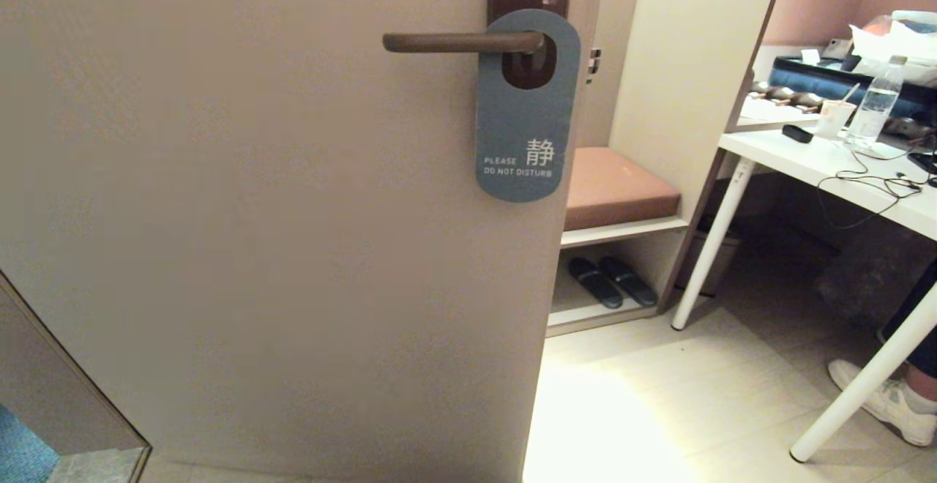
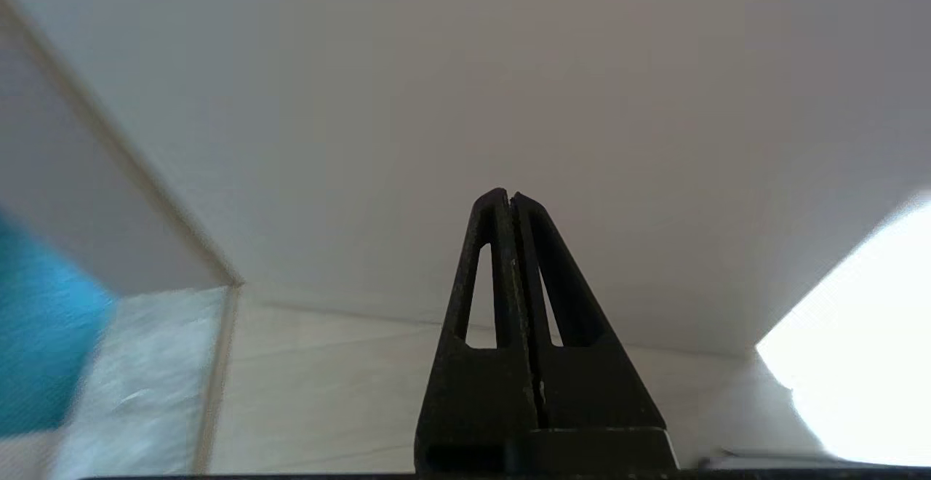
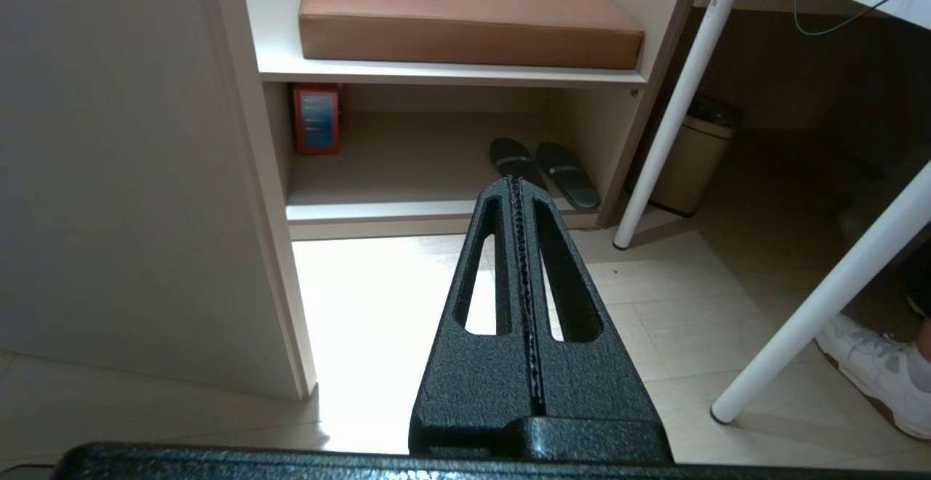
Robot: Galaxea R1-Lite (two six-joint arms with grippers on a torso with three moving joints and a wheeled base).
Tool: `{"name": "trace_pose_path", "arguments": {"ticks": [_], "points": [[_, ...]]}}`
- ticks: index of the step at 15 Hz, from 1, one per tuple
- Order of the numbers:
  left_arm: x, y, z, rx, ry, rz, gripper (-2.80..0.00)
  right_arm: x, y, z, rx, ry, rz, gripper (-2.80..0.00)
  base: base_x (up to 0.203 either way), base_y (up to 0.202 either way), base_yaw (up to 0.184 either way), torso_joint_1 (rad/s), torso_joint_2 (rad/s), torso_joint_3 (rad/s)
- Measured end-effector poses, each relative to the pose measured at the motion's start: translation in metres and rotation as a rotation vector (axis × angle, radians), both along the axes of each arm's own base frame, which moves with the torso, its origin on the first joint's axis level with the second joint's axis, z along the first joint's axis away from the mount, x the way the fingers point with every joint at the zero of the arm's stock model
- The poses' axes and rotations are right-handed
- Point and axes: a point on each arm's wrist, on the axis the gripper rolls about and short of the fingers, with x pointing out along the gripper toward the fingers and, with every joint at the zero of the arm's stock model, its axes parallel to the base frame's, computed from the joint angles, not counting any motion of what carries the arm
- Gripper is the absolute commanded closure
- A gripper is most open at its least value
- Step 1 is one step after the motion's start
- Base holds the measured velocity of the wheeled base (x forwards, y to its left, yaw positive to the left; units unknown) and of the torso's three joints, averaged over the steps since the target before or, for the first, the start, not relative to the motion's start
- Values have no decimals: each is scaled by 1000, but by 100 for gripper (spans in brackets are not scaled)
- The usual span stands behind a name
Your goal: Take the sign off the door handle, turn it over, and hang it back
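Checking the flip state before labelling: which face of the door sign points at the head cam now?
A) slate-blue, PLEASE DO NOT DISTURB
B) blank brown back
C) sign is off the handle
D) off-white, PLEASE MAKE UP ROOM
A: the sign hangs by its hole on the door handle, its slate-blue face with PLEASE DO NOT DISTURB printed low turned outward.

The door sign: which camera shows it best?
The head view: the sign hangs whole on the door handle, blue side out, its "PLEASE DO NOT DISTURB" readable. Neither wrist view shows it; each looks low, past its own shut fingers.
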Motion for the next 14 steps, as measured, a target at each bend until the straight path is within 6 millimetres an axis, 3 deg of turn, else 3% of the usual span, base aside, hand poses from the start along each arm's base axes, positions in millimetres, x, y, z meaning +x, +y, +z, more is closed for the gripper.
{"name": "trace_pose_path", "arguments": {"ticks": [3, 14], "points": [[-6, -3, -7, -26, 17, -94, 0, 0, 0, 0, 0, 0, 0, 0, 0, 0, 0, 0, 0, 0], [-19, -3, -14, -37, -68, -78, 0, 0, 0, 0, 0, 0, 0, 0, 0, 0, 0, 0, 0, 0]]}}
